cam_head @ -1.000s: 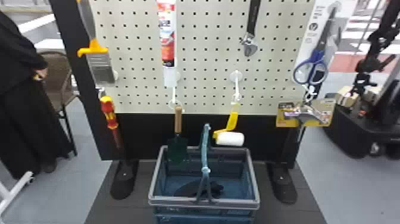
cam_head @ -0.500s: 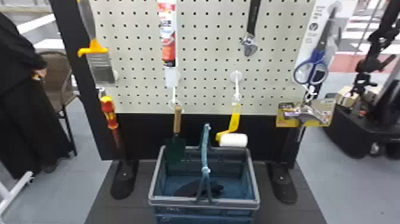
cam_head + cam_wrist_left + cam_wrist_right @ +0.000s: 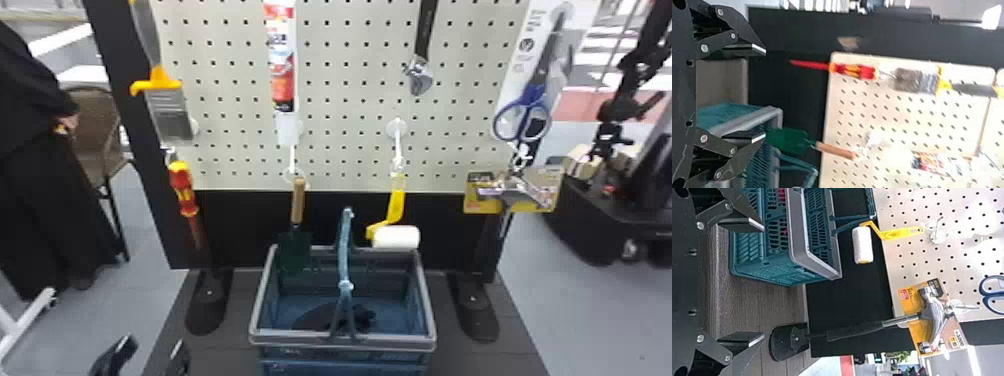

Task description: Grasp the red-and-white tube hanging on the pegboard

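Up from the bottom edge of the head view has come the left gripper (image 3: pixel 146 357), its two flat black fingers spread wide, low before the pegboard (image 3: pixel 350 150). On that pale, hole-dotted board hang, in order: one flat brush (image 3: pixel 167 107) with a yellow collar, one red-and-yellow screwdriver (image 3: pixel 183 190), then the one red-and-white tube (image 3: pixel 281 65). The tube hangs upright high on the board, left of centre, a slim cylinder with a red band in the middle and a white lower end. Below it hangs one green trowel (image 3: pixel 295 240) with a wooden handle, its blade dipping into the single blue lattice basket (image 3: pixel 260 300) with a grey rim. Rightwards come one metal wrench (image 3: pixel 419 75), one white roller (image 3: pixel 396 237) on a yellow handle, one pair of blue-handled scissors (image 3: pixel 522 117) and one carded hammer (image 3: pixel 515 192). The right gripper (image 3: pixel 746 282) is spread too, near the basket's corner.
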Action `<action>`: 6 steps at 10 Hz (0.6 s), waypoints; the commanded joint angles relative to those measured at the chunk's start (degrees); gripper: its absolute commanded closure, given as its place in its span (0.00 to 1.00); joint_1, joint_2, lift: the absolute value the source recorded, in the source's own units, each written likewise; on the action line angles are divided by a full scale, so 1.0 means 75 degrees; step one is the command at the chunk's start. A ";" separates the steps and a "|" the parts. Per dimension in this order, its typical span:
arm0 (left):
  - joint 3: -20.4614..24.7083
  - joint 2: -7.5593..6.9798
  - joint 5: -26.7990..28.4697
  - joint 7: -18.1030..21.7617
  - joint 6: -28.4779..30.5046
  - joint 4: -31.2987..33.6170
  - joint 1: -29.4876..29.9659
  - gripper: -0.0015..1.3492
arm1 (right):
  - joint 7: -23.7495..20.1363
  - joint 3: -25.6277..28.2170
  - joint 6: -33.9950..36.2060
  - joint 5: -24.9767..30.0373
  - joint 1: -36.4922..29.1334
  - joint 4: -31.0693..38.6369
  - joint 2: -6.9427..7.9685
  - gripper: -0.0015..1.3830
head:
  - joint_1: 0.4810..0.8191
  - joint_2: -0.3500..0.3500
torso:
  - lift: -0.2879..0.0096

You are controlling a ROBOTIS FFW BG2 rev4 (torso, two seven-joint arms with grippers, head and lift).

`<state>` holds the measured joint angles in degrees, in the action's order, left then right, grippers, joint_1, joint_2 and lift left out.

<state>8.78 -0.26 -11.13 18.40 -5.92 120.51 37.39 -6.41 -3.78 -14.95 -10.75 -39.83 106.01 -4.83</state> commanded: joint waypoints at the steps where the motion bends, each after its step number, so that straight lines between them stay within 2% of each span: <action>1: 0.0049 -0.0059 0.0077 0.0347 0.1012 0.0573 -0.0633 0.38 | 0.0000 0.0000 0.0001 -0.0009 0.0007 0.0013 -0.0024 0.23 | 0.20 0.50 | 0.63; 3: 0.0166 -0.0165 0.0171 0.0921 0.2055 0.1005 -0.1585 0.38 | 0.0000 0.0000 0.0013 -0.0009 -0.0010 0.0013 -0.0024 0.23 | 0.20 0.50 | 0.63; 6: 0.0025 -0.0563 0.0042 0.1460 0.3344 0.1436 -0.3160 0.38 | 0.0000 0.0000 0.0048 0.0003 0.0023 0.0050 -0.0036 0.23 | 0.20 0.50 | 0.63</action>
<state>9.35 -3.82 -10.71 29.36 17.10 130.46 16.32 -6.41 -3.78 -14.62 -10.72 -39.68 106.31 -5.04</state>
